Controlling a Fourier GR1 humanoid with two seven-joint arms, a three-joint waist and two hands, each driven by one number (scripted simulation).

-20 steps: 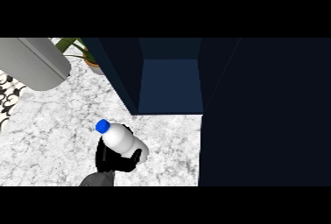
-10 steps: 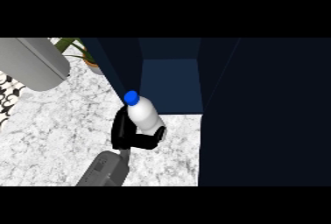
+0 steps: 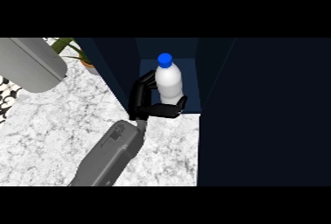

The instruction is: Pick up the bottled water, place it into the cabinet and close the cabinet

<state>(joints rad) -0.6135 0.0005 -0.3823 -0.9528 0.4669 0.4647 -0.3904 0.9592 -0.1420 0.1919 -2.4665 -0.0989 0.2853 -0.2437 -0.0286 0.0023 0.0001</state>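
Left hand [image 3: 150, 104] curls round the bottled water [image 3: 169, 83], apparently just inside the open cabinet [image 3: 216, 65]

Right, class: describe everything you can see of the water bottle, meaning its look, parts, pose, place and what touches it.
The water bottle has a white, faintly see-through body that looks like plastic, narrowing to a neck with a round blue cap. It stands about upright at the mouth of the open dark blue cabinet, cap toward the back. A black hand on a grey forearm holds it, fingers against its left side and others curled under its lower end, hiding its base. Whether it rests on the cabinet floor cannot be told.
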